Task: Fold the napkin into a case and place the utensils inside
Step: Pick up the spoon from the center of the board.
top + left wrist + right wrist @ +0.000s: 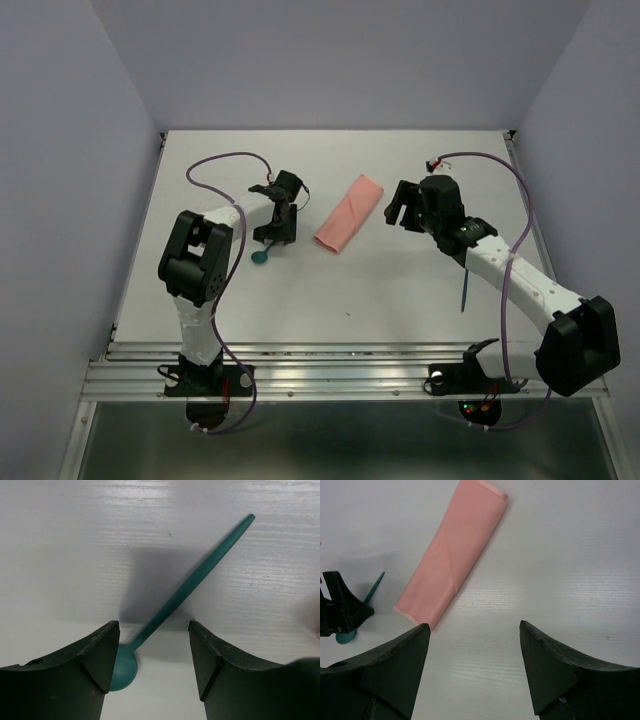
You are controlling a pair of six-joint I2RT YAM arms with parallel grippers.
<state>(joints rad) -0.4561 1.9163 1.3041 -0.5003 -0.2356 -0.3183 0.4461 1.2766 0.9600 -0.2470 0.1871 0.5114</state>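
The left end effector, released, straddles the spoon at its neck; closing squarely across the thin handle should avoid slipping. The right end effector hovers released near the case.

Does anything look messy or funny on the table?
Nothing is spilled or broken. The pink case lies slanted. The teal spoon lies outside it on the table, under the open left end effector. A thin dark stick, perhaps more cutlery, lies far off beside the right arm.
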